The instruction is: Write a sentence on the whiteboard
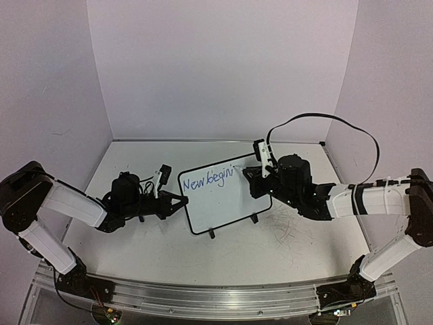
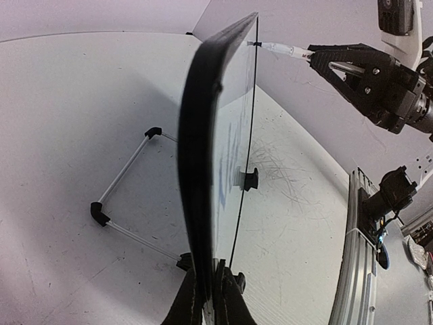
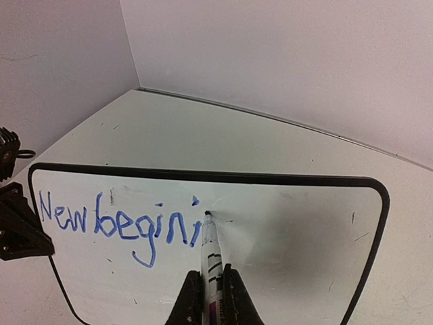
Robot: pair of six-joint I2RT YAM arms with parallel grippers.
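The whiteboard (image 1: 226,200) stands tilted mid-table on its black feet; it also shows in the right wrist view (image 3: 298,230) and edge-on in the left wrist view (image 2: 199,149). Blue writing on it, the sentence (image 3: 118,223), reads "New begini" and also shows in the top view (image 1: 208,179). My left gripper (image 2: 210,301) is shut on the whiteboard's left edge. My right gripper (image 3: 211,298) is shut on a white marker (image 3: 211,254), its tip touching the board just right of the last "i". The marker also shows in the left wrist view (image 2: 287,49).
The board's wire stand (image 2: 125,189) rests on the table behind it. Faint grey scribble marks (image 1: 291,227) lie on the table to the board's right. Walls close in at the back and sides. A metal rail (image 1: 216,301) runs along the near edge.
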